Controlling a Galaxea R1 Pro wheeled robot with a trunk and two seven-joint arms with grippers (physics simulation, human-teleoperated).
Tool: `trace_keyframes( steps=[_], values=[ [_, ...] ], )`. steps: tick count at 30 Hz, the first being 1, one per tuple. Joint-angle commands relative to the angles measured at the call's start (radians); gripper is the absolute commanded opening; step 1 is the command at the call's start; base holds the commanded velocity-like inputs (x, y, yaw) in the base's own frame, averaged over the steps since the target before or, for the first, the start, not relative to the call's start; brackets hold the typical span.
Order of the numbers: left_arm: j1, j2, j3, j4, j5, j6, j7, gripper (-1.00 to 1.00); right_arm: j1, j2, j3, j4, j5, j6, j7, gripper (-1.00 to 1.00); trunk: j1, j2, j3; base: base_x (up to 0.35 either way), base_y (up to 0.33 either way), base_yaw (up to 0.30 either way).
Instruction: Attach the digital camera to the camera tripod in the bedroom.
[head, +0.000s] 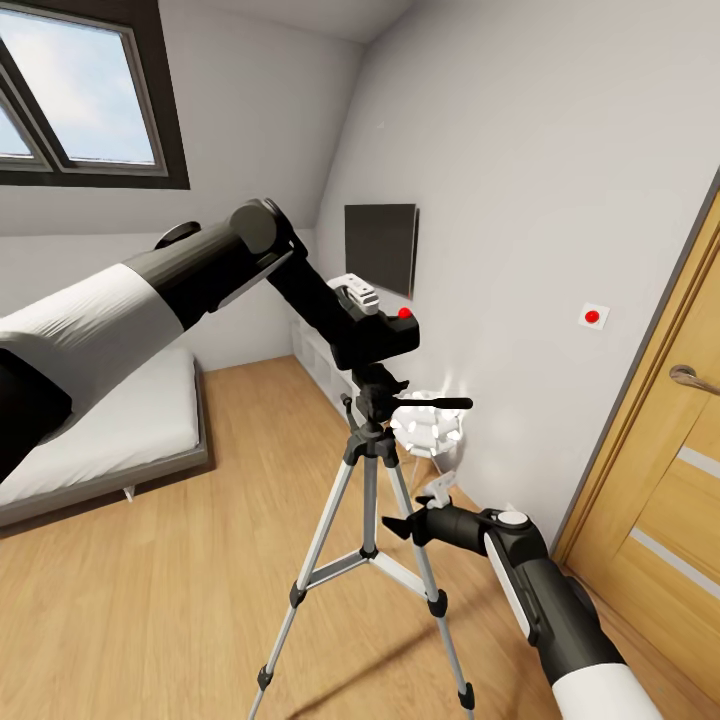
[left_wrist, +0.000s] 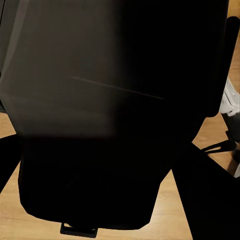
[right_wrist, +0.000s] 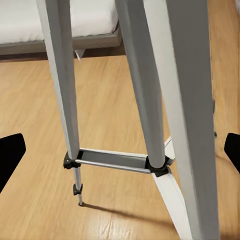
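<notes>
Resting on top of the tripod (head: 372, 500), the camera (head: 380, 335) sits right on the black head, its red button facing up, with your left gripper (head: 352, 298) at its back. How wide that gripper stands you cannot tell from the head view; in the left wrist view the camera's dark body (left_wrist: 115, 125) blocks almost everything between the fingers, so a grip on it looks likely but cannot be confirmed. The tripod stands on the wood floor (head: 200, 580) near the white wall (head: 540, 200), between the bed (head: 100, 420) and the wooden door (head: 660, 470). Your right gripper (head: 420, 520) hangs low beside the tripod's legs. Its wrist view shows both black fingertips (right_wrist: 10, 155) spread wide at the edges, with the silver legs (right_wrist: 145, 100) and a centre brace (right_wrist: 112, 160) between them and nothing gripped. A white lamp (head: 428, 428) sits behind the pan handle (head: 435, 403).
</notes>
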Motion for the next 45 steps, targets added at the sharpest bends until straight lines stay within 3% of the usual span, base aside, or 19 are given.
trace_keyframes(
  steps=[1,22,45],
  values=[
    [-0.002,0.001,-0.003,-0.001,0.002,0.003,-0.002,-1.0,-0.002,0.0,0.0,-0.001,0.011,0.002,0.005,1.0,0.001,-0.002,-0.002,0.0,0.0,0.0],
    [-0.002,0.0,-0.003,-0.001,0.002,0.003,-0.002,-1.0,-0.016,0.0,0.0,0.029,0.011,0.001,-0.059,1.0,0.001,-0.002,-0.002,0.0,0.0,0.0],
    [-0.002,-0.001,-0.003,-0.002,0.002,0.003,-0.002,-1.0,-0.029,0.0,-0.001,0.042,0.009,0.002,-0.068,1.0,0.001,-0.002,-0.002,0.036,0.0,0.0]
  ],
)
